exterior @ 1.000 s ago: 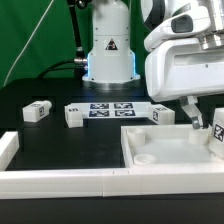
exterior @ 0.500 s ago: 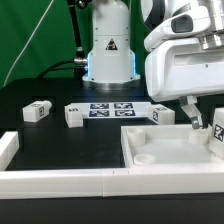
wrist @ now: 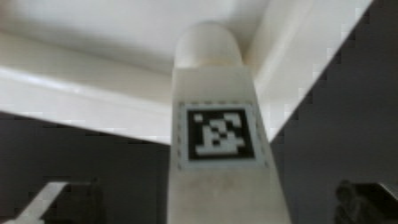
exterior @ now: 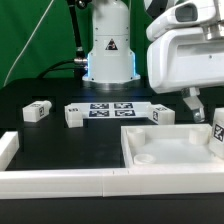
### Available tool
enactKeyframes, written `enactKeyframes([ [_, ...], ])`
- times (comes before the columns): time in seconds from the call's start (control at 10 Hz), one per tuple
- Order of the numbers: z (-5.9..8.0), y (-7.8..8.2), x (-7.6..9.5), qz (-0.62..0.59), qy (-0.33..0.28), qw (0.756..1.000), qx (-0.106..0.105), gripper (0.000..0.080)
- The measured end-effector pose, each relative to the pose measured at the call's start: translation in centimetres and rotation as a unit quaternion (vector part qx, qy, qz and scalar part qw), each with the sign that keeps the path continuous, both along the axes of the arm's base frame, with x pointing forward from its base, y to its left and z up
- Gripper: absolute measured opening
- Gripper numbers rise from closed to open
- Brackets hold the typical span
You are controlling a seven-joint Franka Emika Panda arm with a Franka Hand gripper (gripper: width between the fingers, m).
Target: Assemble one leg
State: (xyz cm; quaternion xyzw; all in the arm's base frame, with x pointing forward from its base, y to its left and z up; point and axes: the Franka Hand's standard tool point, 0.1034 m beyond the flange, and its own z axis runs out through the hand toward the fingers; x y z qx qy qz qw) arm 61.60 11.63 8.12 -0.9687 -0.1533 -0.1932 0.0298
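Observation:
A white leg point(exterior: 218, 134) with a square tag stands at the near right corner of the large white panel point(exterior: 168, 148), at the exterior view's right edge. My gripper point(exterior: 207, 112) hangs just above it, jaws wide apart. In the wrist view the leg point(wrist: 222, 130) fills the middle between my two dark fingers point(wrist: 50, 203), which stand well clear of it on either side. The panel point(wrist: 89, 60) shows behind the leg. Three more legs lie on the black table: one at the left point(exterior: 37, 111), one beside the marker board point(exterior: 74, 115), one behind the panel point(exterior: 163, 114).
The marker board point(exterior: 112, 110) lies at the table's middle back, in front of the robot base point(exterior: 108, 50). A low white wall runs along the front point(exterior: 90, 183) and the left side point(exterior: 8, 148). A green curtain hangs behind.
My gripper has risen a little. The leg at the panel's corner stays where it was. The other legs have not moved.

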Motion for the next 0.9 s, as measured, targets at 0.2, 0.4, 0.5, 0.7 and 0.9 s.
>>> enactKeyframes([
  [0.2,-0.1,-0.7,0.4,0.001,0.078,0.997,-0.016,0.0649],
  [0.4,0.4,-0.6,0.6,0.006,0.18,0.983,-0.031,0.0649],
  [0.5,0.5,-0.4,0.5,0.009,0.219,0.975,-0.036,0.0649],
  [0.7,0.6,-0.1,1.0,0.01,0.221,0.975,-0.036,0.0649],
  [0.9,0.5,-0.1,1.0,0.01,0.222,0.974,-0.036,0.0619],
])
